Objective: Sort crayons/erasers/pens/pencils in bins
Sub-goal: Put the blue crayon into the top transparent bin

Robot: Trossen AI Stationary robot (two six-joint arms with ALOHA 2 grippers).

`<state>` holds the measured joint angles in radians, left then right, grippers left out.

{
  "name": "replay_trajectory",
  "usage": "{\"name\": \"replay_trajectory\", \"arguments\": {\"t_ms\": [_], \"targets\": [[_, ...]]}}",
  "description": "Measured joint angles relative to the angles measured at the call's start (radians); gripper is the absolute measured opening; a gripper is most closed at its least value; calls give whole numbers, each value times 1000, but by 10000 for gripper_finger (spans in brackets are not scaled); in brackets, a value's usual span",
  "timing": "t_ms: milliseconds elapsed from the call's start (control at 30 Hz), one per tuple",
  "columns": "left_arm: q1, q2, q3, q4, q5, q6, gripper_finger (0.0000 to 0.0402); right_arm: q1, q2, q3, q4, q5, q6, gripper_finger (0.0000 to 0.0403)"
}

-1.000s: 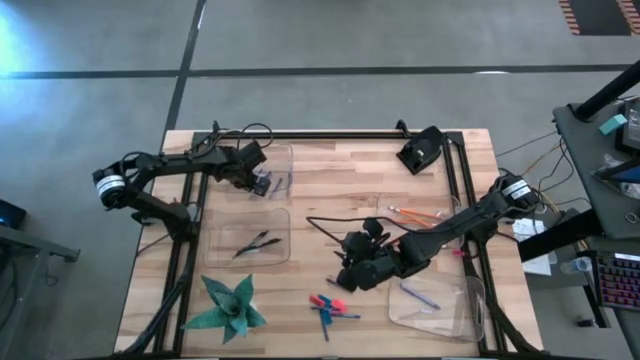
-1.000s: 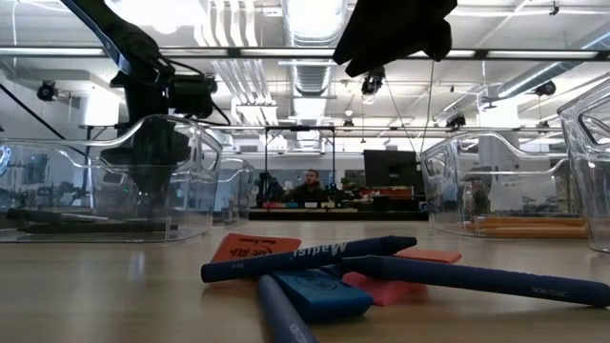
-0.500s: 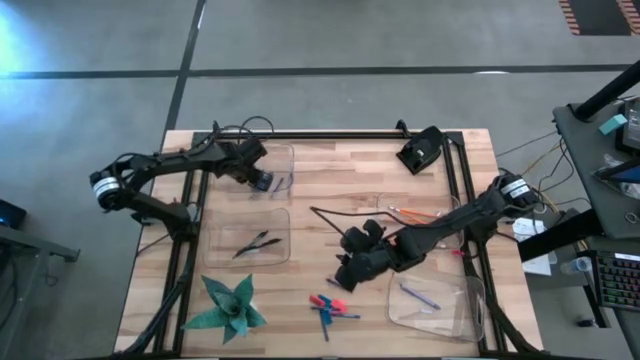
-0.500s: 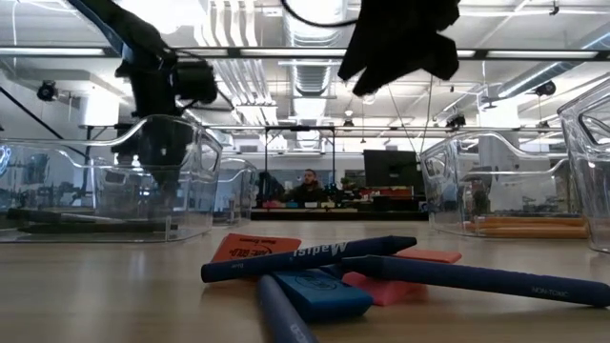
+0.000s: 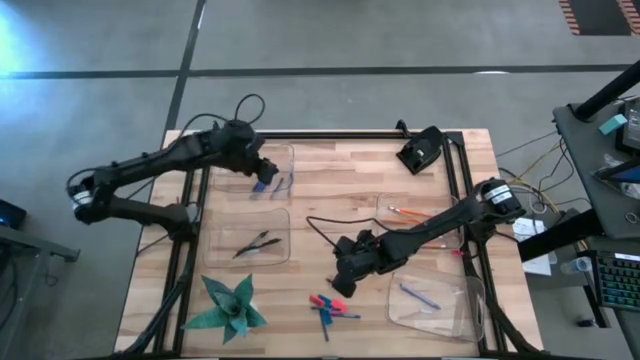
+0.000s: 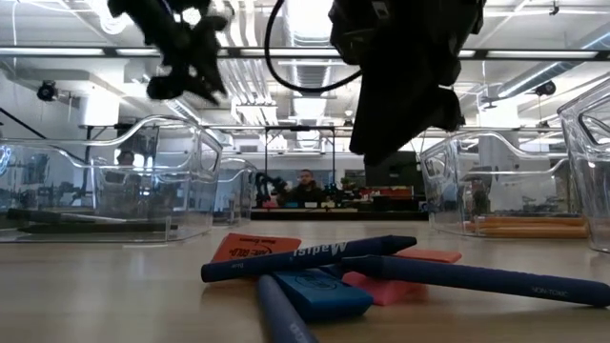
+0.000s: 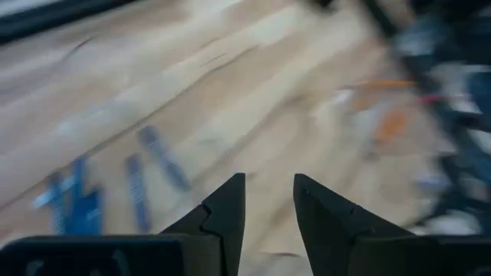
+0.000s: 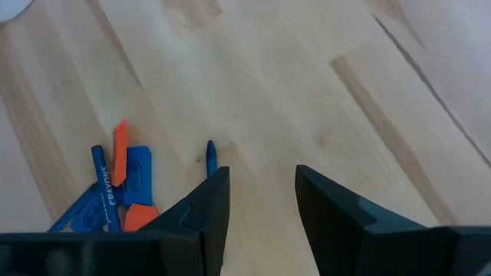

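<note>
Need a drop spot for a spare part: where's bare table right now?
Bare wood: the strip between the black mount at the back and the pencils' bin, and the middle left of the right end effector. Crowded: the front pile of erasers and sticks.

Right gripper (image 8: 259, 201), fingers parted w/ nothing between, hovers over wood table (image 8: 307, 92); blue sticks and pink-red and blue erasers (image 8: 126, 184) clustered just beside one finger.
</note>
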<state>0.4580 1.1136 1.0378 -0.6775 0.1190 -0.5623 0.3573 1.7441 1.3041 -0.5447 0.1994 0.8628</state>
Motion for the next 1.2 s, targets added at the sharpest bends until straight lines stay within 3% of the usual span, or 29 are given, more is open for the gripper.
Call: {"name": "replay_trajectory", "arguments": {"t_ms": [167, 300, 500, 800, 1200], "targets": [[-153, -90, 39, 94, 0, -2, 98, -10, 47, 0, 29, -52, -44, 139], [-268, -125, 45, 167, -43, -32, 98, -10, 89, 0, 128, -84, -181, 139], [-370, -133, 45, 202, -80, -60, 98, -20, 117, 4, 174, -125, -264, 139], [-447, -129, 45, 276, -81, -60, 98, 42, 148, 10, 69, -133, -232, 139], [-465, -123, 45, 356, -84, -56, 98, 62, 208, 18, 29, -128, -209, 136]]}}
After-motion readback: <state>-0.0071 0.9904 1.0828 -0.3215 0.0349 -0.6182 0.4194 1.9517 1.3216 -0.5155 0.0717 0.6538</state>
